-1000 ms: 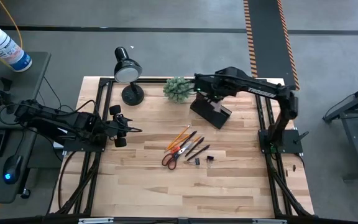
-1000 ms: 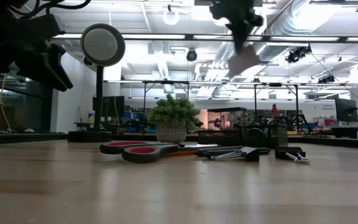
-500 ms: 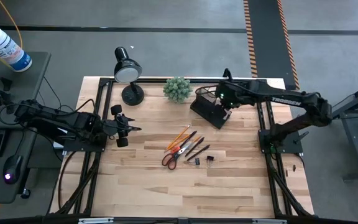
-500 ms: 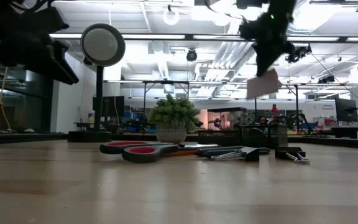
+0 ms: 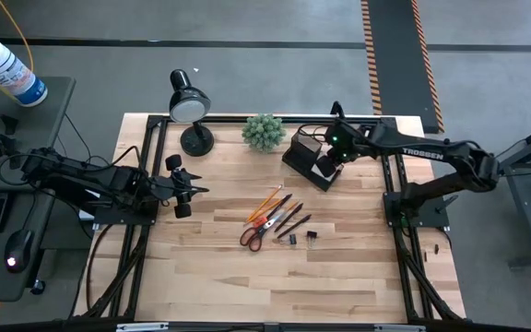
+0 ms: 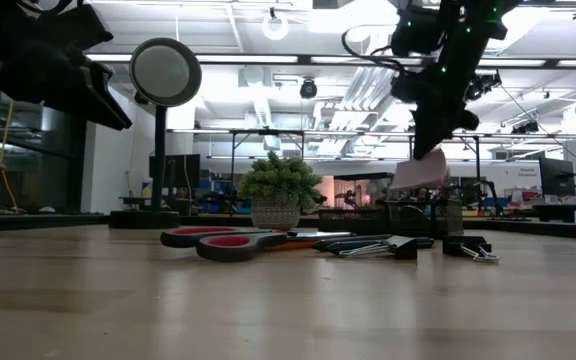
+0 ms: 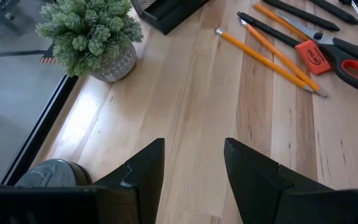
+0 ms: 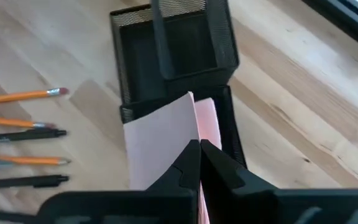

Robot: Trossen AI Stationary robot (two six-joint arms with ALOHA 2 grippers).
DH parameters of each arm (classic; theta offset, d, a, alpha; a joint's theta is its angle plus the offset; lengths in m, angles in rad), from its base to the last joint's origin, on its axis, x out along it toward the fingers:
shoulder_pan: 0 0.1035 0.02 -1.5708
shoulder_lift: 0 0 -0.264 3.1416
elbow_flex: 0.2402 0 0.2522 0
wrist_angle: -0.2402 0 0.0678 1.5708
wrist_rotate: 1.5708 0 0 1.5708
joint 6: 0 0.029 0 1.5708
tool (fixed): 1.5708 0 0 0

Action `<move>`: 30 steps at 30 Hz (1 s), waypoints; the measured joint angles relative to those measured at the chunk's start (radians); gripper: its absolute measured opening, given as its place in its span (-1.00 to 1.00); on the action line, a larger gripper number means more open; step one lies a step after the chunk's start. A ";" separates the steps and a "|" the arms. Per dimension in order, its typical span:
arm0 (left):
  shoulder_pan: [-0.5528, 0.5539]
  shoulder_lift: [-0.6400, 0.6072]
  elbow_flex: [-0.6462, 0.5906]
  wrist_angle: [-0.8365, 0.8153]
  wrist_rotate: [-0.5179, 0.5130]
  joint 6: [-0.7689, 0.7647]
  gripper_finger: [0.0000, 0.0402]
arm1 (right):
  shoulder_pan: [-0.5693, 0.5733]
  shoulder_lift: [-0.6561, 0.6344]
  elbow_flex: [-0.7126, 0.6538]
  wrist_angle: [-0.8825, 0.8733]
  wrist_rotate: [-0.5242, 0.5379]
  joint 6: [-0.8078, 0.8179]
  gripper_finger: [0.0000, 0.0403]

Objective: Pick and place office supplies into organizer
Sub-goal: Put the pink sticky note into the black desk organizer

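Though tiny from above, wrist-close: sticky-note pad [image 8: 166,140] over organizer [image 8: 173,53].

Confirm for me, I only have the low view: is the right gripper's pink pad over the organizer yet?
Observer: Yes. In the high view the right gripper hangs over the organizer.
Operator: Pad still gripped?
Observer: Right wrist view shows the fingers shut on the pink sticky-note pad, above the low tray.
Operator: Left arm?
Observer: The left gripper waits open at the table's left side, away from the scissors.
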 joint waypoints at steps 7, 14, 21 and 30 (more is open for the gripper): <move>0.000 0.000 0.000 0.000 -0.003 0.000 -0.22 | -0.037 0.000 -0.056 0.065 -0.017 0.002 -1.00; 0.000 0.000 0.000 0.000 -0.003 0.000 -0.22 | -0.056 0.000 -0.059 0.116 -0.039 0.004 -1.00; 0.000 0.013 0.000 0.094 0.009 0.045 -0.22 | -0.059 0.052 -0.059 0.110 -0.051 0.001 -1.00; 0.000 0.168 0.001 0.479 -0.039 0.144 -0.24 | -0.059 0.112 -0.059 0.121 -0.034 -0.010 -1.00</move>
